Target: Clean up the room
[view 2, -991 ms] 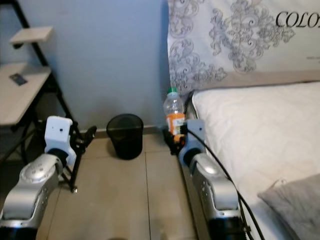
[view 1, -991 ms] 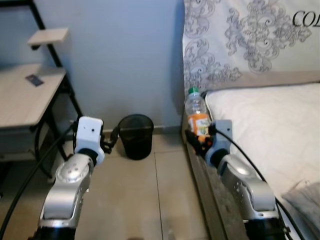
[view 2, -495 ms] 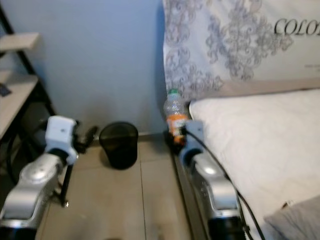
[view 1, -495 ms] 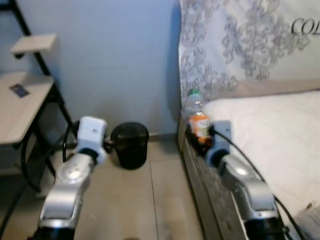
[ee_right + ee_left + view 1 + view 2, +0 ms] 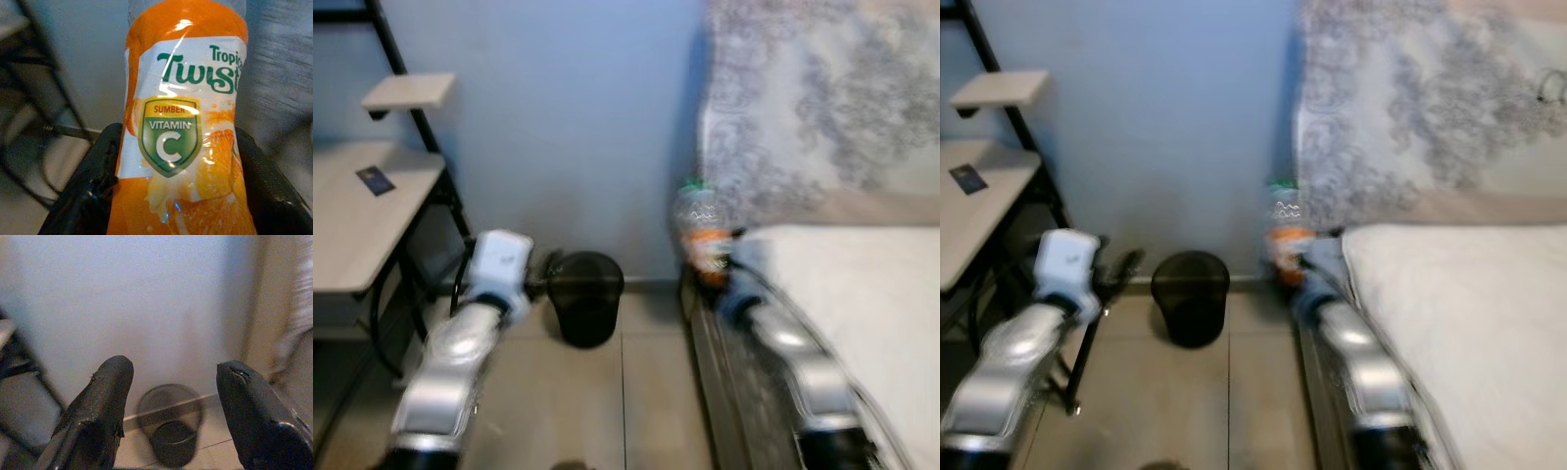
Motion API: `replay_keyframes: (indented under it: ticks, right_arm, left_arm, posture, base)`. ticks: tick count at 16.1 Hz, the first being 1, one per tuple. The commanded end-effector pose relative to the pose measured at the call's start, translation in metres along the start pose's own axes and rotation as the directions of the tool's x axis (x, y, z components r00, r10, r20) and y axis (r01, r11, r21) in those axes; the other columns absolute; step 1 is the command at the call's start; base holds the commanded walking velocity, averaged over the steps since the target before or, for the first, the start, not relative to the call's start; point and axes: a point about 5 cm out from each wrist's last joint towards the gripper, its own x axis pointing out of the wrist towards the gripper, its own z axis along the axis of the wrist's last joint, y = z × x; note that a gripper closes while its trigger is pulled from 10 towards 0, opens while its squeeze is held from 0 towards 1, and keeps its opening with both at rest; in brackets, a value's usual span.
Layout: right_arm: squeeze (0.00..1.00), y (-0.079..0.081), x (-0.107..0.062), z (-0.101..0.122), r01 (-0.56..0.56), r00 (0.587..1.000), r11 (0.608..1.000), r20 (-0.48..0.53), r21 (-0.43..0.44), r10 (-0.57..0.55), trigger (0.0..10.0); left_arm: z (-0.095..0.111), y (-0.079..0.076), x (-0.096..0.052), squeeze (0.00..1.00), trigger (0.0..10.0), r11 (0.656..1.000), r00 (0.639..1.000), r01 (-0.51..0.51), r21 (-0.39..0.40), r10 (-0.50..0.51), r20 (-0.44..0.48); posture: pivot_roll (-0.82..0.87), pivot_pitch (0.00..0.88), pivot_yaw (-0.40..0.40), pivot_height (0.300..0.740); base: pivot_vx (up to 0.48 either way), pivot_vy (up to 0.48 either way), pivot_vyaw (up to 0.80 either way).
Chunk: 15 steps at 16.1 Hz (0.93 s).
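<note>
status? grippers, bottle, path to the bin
Right gripper shut on bottle, held upright beside bed. Left gripper open, aimed toward bin. Bin on floor by wall; nothing between.

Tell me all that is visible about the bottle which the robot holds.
The bottle is clear plastic with a green cap and an orange label reading "Twist" and "Vitamin C", with orange fruit pictured. It looks mostly empty. It stands upright, clamped at its lower part in the right gripper, one black finger on each side, beside the bed edge and above the floor.

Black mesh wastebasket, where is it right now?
The black mesh wastebasket stands on the tiled floor against the blue wall, ahead of the open left gripper, between the desk and bed.
</note>
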Motion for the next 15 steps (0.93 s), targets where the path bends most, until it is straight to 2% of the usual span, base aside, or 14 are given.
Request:
replay_keyframes:
  ticks: [1, 11, 15]
  right_arm:
    - [0.0, -0.0154, -0.0041, 0.0007, 0.059, 0.998, 0.998, 0.005, -0.022, -0.059, 10.0]
    - [0.0, -0.0186, -0.0052, -0.0018, 0.043, 0.999, 0.996, -0.003, -0.074, -0.044, 10.0]
    - [0.0, -0.0158, -0.0053, -0.0064, 0.016, 0.999, 0.995, -0.035, -0.101, -0.019, 10.0]
  left_arm:
    - [0.0079, -0.0077, 0.0031, 0.0, 10.0, 0.999, 0.999, 0.031, 0.009, -0.032, 0.036]
    - [0.0077, -0.0095, 0.0031, 0.0, 10.0, 0.999, 0.999, 0.036, 0.029, -0.038, 0.039]
    - [0.0065, -0.011, 0.0027, 0.0, 10.0, 0.998, 0.998, 0.045, 0.035, -0.046, 0.034]
  posture:
    - [0.08, 0.0, 0.034, 0.74]
    - [0.08, 0.0, 0.034, 0.74]
    - [0.08, 0.0, 0.034, 0.74]
  base:
    - [0.412, 0.0, 0.0]
    - [0.413, 0.0, 0.0]
    - [0.413, 0.0, 0.8]
